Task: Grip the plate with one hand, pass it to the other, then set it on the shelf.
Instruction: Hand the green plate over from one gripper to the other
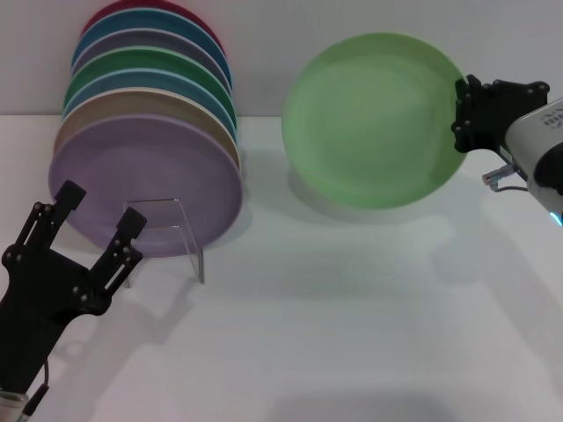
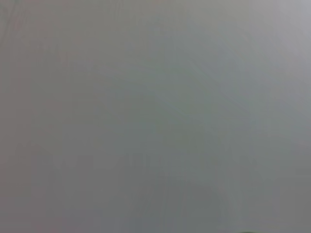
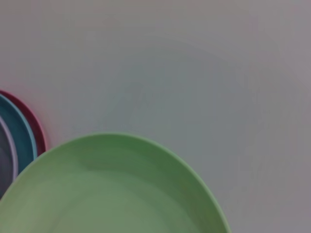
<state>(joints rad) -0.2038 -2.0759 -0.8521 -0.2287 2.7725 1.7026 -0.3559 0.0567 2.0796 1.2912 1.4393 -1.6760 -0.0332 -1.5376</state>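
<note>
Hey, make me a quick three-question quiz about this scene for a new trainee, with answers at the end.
1. True or false: the plate lies flat on the table.
2. Which end effector holds the plate? A) left B) right
3. What stands at the front of the shelf?

Key:
1. False; it is held up, tilted.
2. B; the right end effector grips its rim, while the left end effector is open near the shelf.
3. The lilac plate.

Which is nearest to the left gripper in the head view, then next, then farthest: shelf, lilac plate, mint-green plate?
From the left gripper, open at lower left:
1. lilac plate, frontmost of the stack, just behind the fingertips.
2. shelf, its clear front piece just to the gripper's right; too close to rank against 1.
3. mint-green plate, far right, held on edge by the right gripper.
</note>
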